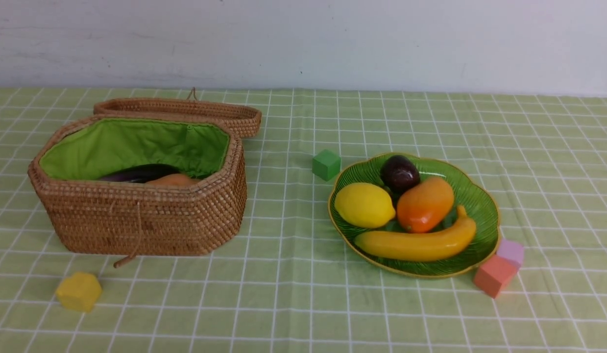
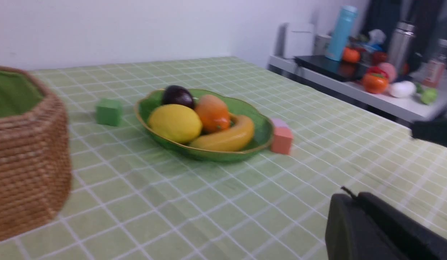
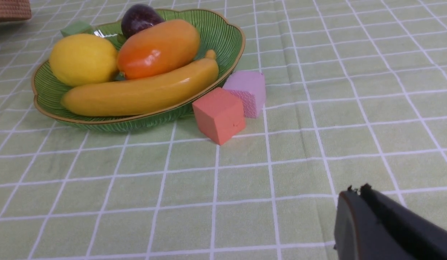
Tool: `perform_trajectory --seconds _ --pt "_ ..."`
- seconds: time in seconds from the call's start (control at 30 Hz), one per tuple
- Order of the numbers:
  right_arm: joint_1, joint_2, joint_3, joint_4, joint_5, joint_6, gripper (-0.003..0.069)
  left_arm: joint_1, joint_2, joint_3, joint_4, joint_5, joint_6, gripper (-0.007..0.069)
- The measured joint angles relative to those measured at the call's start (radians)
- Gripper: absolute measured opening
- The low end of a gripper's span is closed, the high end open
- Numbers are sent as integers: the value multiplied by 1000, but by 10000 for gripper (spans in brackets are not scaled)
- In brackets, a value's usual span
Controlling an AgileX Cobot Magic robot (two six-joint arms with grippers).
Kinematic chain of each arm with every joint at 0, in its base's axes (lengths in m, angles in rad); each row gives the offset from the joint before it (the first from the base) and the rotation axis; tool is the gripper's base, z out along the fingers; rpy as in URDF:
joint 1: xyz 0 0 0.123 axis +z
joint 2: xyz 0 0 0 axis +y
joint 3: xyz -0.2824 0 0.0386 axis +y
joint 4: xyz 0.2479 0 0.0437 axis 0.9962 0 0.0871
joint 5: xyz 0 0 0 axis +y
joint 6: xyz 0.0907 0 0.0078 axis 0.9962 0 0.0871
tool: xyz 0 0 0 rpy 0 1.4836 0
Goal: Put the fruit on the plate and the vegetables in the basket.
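The green plate [image 1: 482,208] at the right holds all the fruit: a lemon [image 1: 364,205], a mangosteen [image 1: 399,172], a mango [image 1: 424,204] and a banana [image 1: 417,242]. The open wicker basket [image 1: 151,220] stands at the left. A dark-purple eggplant [image 1: 136,173] and a tan-orange potato [image 1: 172,180] peek over its rim; the rest of its inside is hidden. Neither arm appears in the front view. My left gripper [image 2: 356,196] is shut and empty, well above the cloth, some way from the plate [image 2: 261,124]. My right gripper [image 3: 356,190] is shut and empty too, well clear of the plate [image 3: 223,32].
Foam blocks lie about: green [image 1: 326,164] behind the plate, pink-orange [image 1: 494,275] and lilac [image 1: 511,252] against its near right rim, yellow [image 1: 79,291] in front of the basket. The basket's lid [image 1: 185,112] lies flat behind it. A cluttered side table [image 2: 371,97] stands beyond the cloth.
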Motion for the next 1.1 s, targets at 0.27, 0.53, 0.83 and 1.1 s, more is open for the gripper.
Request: perform_trajectory --seconds 0.27,0.53,0.83,1.1 --pt "0 0 0 1 0 0 17 444 0 97 -14 -156 5 -13" --pt "0 0 0 2 0 0 31 639 0 139 -42 166 0 -13" --pt "0 0 0 3 0 0 34 641 0 139 -50 176 0 -13" --pt "0 0 0 4 0 0 44 641 0 139 -50 174 0 -13"
